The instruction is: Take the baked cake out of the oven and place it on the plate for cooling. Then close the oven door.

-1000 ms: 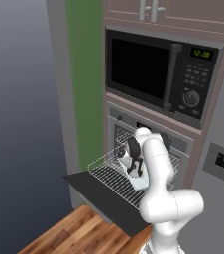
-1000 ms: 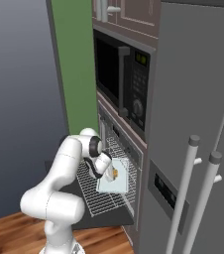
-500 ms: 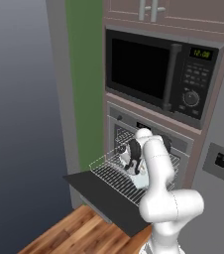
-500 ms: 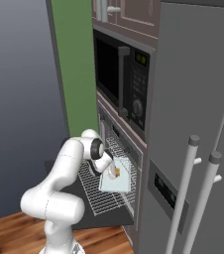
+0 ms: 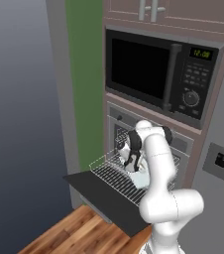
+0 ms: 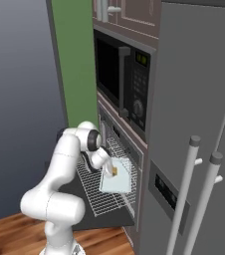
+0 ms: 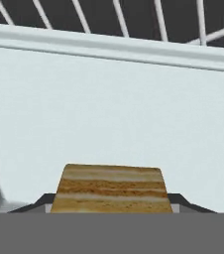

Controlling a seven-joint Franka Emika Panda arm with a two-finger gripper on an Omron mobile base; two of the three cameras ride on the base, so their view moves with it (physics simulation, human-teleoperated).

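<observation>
Pale tray (image 7: 109, 109) on the pulled-out oven (image 5: 148, 136) rack. I see the cake (image 7: 112, 188) dead centre between my gripper (image 7: 112, 202) fingertips, its layers running across from jaw to jaw; jaws look clamped on it.

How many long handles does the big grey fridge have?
2. Both stand upright side by side on the fridge in the right base view: the left handle and the right handle. Their lower ends run out of the picture, and more could be hidden beyond the edge.
</observation>
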